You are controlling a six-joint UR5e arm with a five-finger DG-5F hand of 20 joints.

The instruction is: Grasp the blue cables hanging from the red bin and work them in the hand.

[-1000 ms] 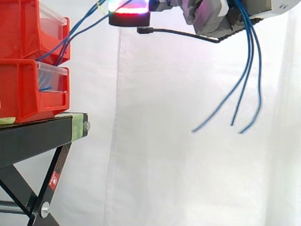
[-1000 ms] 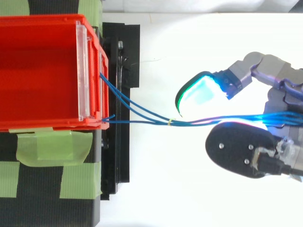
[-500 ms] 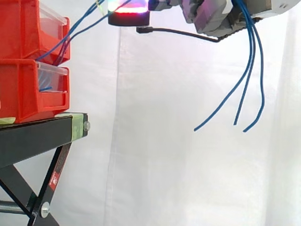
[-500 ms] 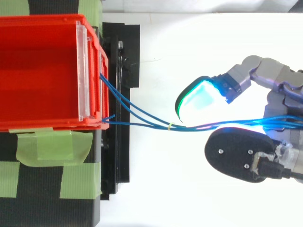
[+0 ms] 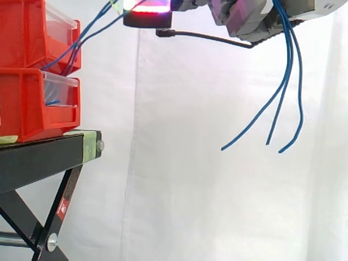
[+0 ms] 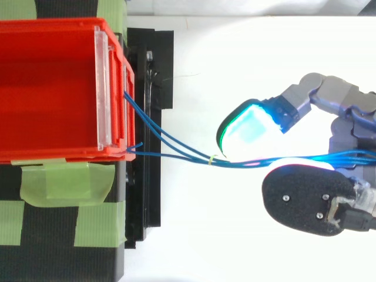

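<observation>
Three thin blue cables point(image 6: 176, 147) leave the front of the lower red bin and stretch rightwards to my hand point(image 6: 346, 111). They pass between a cyan-green glowing fingertip pad point(image 6: 249, 126) and a black-backed pad point(image 6: 305, 200), which close on them. A small yellow tie point(image 6: 211, 157) binds the cables just left of the pads. In the side view my hand point(image 5: 244, 16) sits at the top edge, right of the bins. The cables' free ends point(image 5: 283, 92) hang loose beneath it.
Two red bins are stacked, the upper one point(image 5: 22, 32) on a lower one point(image 5: 22, 103), atop a black stand point(image 5: 43, 157). Green tape point(image 6: 64, 182) covers the stand near the bins. A white curtain point(image 5: 190, 163) lies behind.
The pads have shifted slightly down in the top view, dragging the cables and yellow tie along. The hanging ends swung a little right, then back left.
</observation>
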